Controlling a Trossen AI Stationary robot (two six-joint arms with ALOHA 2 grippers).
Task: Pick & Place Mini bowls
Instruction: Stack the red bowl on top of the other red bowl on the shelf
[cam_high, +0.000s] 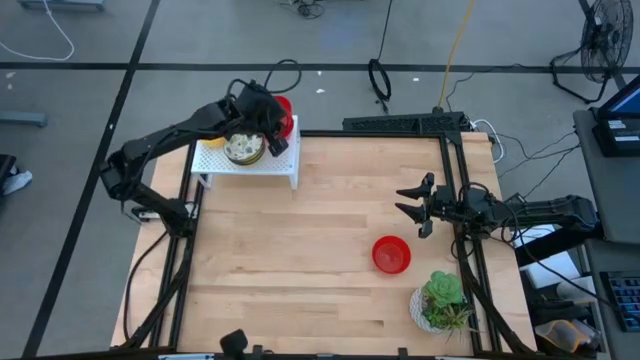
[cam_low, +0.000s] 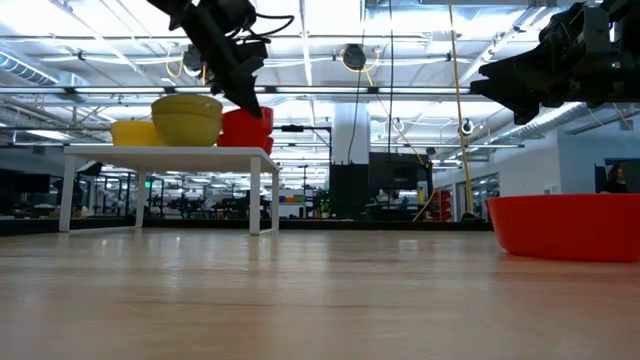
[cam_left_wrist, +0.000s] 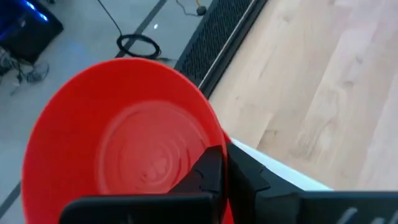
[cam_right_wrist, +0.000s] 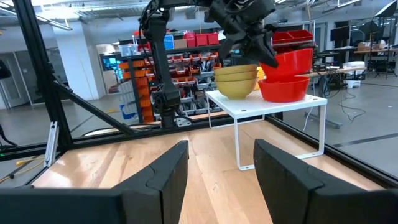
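- Left pincer (cam_high: 272, 118) sits over the far right end of the white shelf rack (cam_high: 247, 165), clenched on the rim of a red mini bowl (cam_left_wrist: 124, 146); the left wrist view shows one dark finger (cam_left_wrist: 208, 171) pressed inside that rim.
- From the right wrist view, the held red bowl tilts above a second red mini bowl (cam_right_wrist: 283, 88) that rests upright on the rack; the two overlap there, and whether they touch cannot be told.
- Beside them on the rack stands a stack of yellow mini bowls (cam_low: 187, 118), and the low view shows another yellow bowl (cam_low: 133, 132) at the far side of that stack.
- From above, a white speckled mini bowl (cam_high: 243, 149) shows on the rack just beside the left pincer.
- The rack stands at the far left corner of the wooden worktop (cam_high: 300, 260).
- Right pincer (cam_high: 408, 200) hovers above the right side of the worktop, well apart from the rack, its fingers (cam_right_wrist: 165, 171) partly open and grasping nothing.
- A lone red mini bowl (cam_high: 391, 254) rests upright on the worktop, near the right pincer and on its near side.
- A green potted plant (cam_high: 441, 302) in a patterned pot stands just beside that bowl, close to the near right corner.
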